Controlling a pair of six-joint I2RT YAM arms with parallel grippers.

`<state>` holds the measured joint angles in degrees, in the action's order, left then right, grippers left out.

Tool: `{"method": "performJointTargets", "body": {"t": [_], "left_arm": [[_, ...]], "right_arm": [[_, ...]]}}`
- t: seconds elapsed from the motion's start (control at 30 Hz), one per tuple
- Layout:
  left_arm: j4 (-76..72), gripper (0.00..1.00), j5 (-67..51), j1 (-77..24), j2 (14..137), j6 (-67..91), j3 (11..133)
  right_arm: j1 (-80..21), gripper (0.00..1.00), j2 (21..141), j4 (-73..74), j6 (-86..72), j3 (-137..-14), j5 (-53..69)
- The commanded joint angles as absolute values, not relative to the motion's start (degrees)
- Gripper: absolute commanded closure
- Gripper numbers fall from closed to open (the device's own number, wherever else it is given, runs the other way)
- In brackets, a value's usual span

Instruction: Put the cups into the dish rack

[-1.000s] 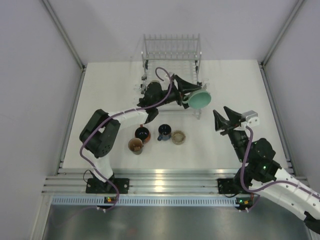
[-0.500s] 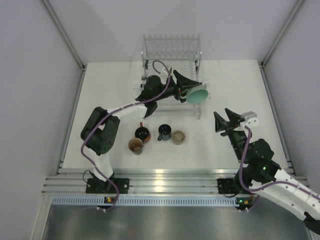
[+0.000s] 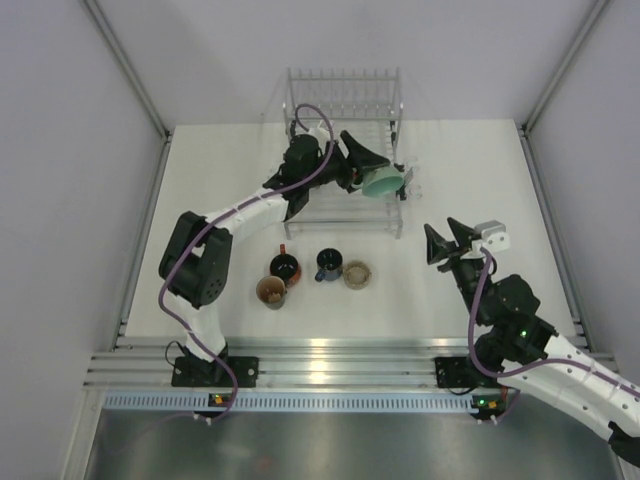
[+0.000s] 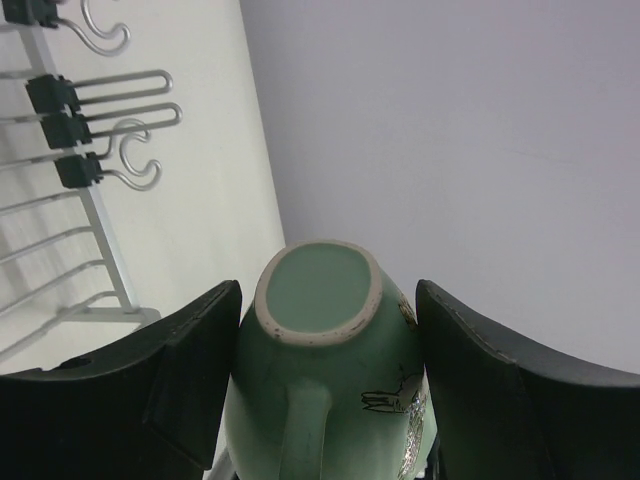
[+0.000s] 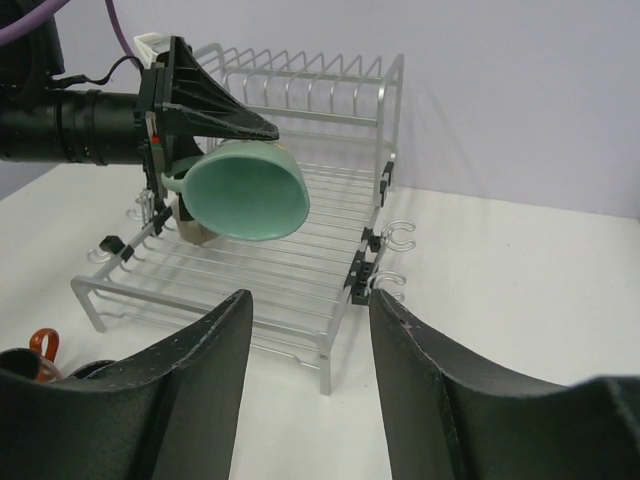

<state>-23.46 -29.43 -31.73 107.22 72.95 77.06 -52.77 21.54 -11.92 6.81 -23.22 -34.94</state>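
Observation:
My left gripper point(image 3: 377, 172) is shut on the wide mint-green cup point(image 3: 384, 182), its fingers pressed on both sides. The cup hangs on its side above the right part of the dish rack point(image 3: 343, 85), mouth turned toward the right arm point(image 5: 245, 190). In the left wrist view its base point(image 4: 318, 292) faces the camera with the handle below. A tan cup point(image 5: 194, 232) sits in the rack behind it. On the table stand a black cup point(image 3: 284, 266), an orange-brown cup point(image 3: 271, 291), a dark blue cup point(image 3: 328, 265) and a beige cup point(image 3: 357, 274). My right gripper point(image 3: 447, 243) is open and empty.
The rack's wire floor point(image 5: 300, 265) lies ahead of my right gripper point(image 5: 308, 300), with small hooks point(image 5: 398, 236) on its right side. The left arm point(image 3: 245, 210) reaches across the rack's front left corner. Grey walls close in the white table point(image 3: 470, 170).
The left gripper has carried the mint-green cup back and leftward, from the rack's front right corner to above its floor. The right gripper has shifted only slightly.

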Motion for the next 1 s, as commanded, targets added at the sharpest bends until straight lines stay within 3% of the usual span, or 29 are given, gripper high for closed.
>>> {"method": "performJointTargets", "body": {"t": [0.0,0.67,0.97], "left_arm": [[-22.1,1.00,-26.5,-30.9,107.6,65.5,81.9],[-21.3,1.00,-13.4,-29.8,115.9,46.3,87.9],[-28.4,1.00,-7.0,-32.2,117.2,37.4,85.4]], "right_arm": [[-53.7,0.49,21.6,-13.2,6.2,-23.7,-35.9],[-52.8,0.48,22.1,-14.3,6.6,-22.6,-36.7],[-52.1,0.47,23.3,-15.2,6.4,-22.1,-36.1]]}}
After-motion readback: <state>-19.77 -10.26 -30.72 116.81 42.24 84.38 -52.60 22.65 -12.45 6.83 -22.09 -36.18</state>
